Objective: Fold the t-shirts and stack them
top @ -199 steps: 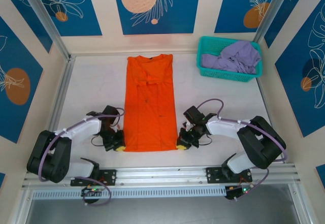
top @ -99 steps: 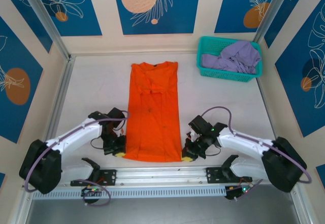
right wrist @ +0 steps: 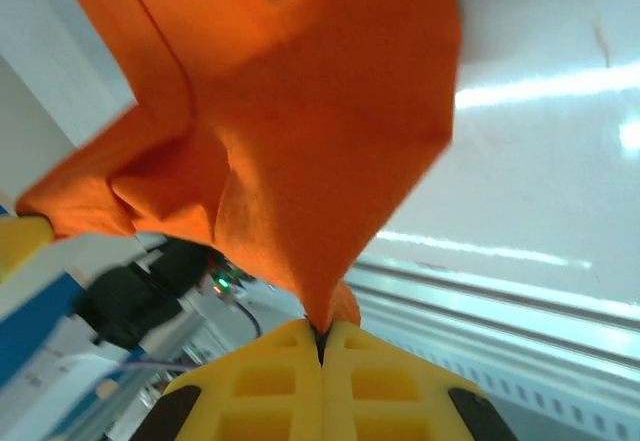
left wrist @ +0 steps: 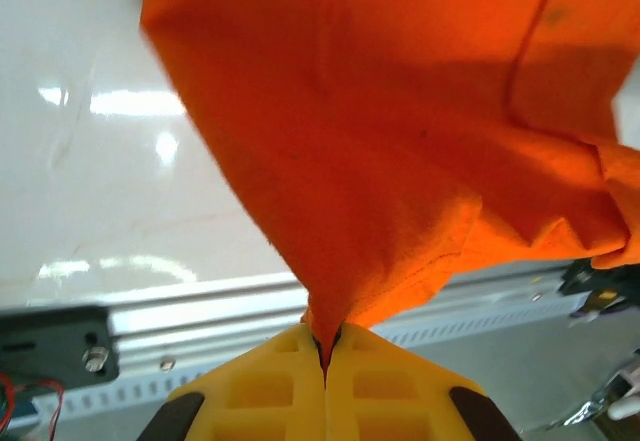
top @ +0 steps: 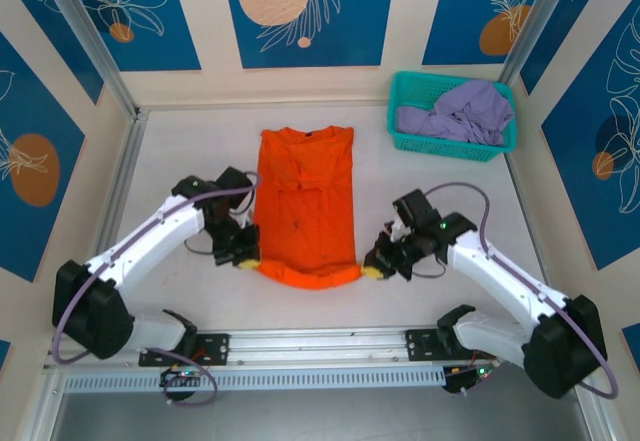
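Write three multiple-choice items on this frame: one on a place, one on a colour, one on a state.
1. Where is the purple shirt? A in the basket; B flat on the table; C hanging on the wall.
2. What colour is the basket? A teal; B red; C yellow.
3. The left end effector is: A wide open; B shut on the orange shirt; C shut on nothing.

Answers: 1 A, the purple cloth is heaped inside the mesh walls. 2 A, its walls are teal. 3 B, the left wrist view shows it closed with orange cloth pinched between.

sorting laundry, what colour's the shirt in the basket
Lavender shirt, best in the top external view.
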{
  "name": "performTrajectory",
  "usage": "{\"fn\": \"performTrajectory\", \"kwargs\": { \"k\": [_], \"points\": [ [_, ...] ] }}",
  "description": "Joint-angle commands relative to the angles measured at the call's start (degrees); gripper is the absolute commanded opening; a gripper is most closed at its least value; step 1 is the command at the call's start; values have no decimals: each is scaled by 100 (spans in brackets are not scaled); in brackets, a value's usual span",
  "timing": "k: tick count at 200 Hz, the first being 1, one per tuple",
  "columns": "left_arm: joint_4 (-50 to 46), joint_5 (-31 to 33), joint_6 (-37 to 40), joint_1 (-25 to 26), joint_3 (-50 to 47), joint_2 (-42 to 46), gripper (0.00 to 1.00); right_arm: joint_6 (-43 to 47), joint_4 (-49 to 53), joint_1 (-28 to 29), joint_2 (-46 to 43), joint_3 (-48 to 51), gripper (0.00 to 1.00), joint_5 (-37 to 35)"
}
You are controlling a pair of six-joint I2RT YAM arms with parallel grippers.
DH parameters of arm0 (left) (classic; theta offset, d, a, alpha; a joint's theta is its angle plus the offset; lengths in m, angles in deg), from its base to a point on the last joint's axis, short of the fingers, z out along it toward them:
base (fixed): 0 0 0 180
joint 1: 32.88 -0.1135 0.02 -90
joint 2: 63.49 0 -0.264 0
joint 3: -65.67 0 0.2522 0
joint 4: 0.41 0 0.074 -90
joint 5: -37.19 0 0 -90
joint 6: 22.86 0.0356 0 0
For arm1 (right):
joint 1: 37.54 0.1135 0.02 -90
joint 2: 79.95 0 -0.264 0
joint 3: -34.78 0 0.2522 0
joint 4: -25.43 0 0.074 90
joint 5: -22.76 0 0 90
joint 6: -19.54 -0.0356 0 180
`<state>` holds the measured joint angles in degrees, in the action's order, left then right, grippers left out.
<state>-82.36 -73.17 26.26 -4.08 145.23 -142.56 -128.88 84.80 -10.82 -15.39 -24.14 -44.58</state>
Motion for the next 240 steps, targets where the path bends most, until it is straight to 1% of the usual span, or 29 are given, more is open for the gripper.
{"fn": "performTrajectory", "kwargs": {
  "k": [1,36,64,98,111,129,141,176,188,195,202,205,209,214,220,225,229,230,236,240],
  "points": [
    [-46,158,99,-334,606,-602,0,547,348,-430,720,-695,0,26],
    [7,437,495,-822,1602,-1743,0,1077,616,-792,2273,-2061,0,-269],
    [103,489,651,-1306,2281,-2454,0,1118,601,-1000,3345,-2896,0,-316],
    [2,523,971,-1486,3301,-3443,0,1238,636,-1069,4473,-3812,0,-287],
    [-74,491,1053,-1524,3684,-3830,0,1245,684,-1116,4785,-4056,0,-348],
    [-205,602,1113,-1584,4130,-4254,0,1245,776,-1213,5146,-4348,0,-368],
    [-239,621,1104,-1656,4275,-4464,0,1224,801,-1264,5353,-4516,0,-286],
    [-200,414,1051,-1798,4697,-4947,0,1127,880,-1374,5723,-5004,0,-250],
    [-296,426,1035,-1807,4969,-5095,0,1017,871,-1421,5848,-5170,6,-91],
    [-364,457,1017,-1804,5143,-5183,3,940,895,-1457,5933,-5281,13,13],
    [-416,522,977,-1816,5289,-5235,6,869,931,-1485,5999,-5417,23,100],
    [-446,561,957,-1820,5338,-5246,8,836,940,-1496,6027,-5464,27,132],
    [-477,647,900,-1829,5397,-5246,17,802,949,-1517,6041,-5531,32,158],
    [-492,744,838,-1839,5427,-5227,32,766,970,-1537,6044,-5603,38,185],
    [-478,871,759,-1857,5437,-5164,45,740,996,-1546,6031,-5675,44,187],
    [-462,985,688,-1866,5414,-5087,50,729,1026,-1563,5998,-5733,53,163],
    [-464,1125,625,-1869,5409,-5012,53,723,1046,-1585,5957,-5754,56,126],
    [-470,1159,608,-1869,5408,-4995,54,720,1047,-1588,5943,-5756,58,121],
    [-486,1396,520,-1869,5375,-4867,62,701,1035,-1601,5849,-5722,64,69],
    [-450,1504,477,-1869,5307,-4758,67,677,1016,-1616,5779,-5669,67,41]
  ]
}}
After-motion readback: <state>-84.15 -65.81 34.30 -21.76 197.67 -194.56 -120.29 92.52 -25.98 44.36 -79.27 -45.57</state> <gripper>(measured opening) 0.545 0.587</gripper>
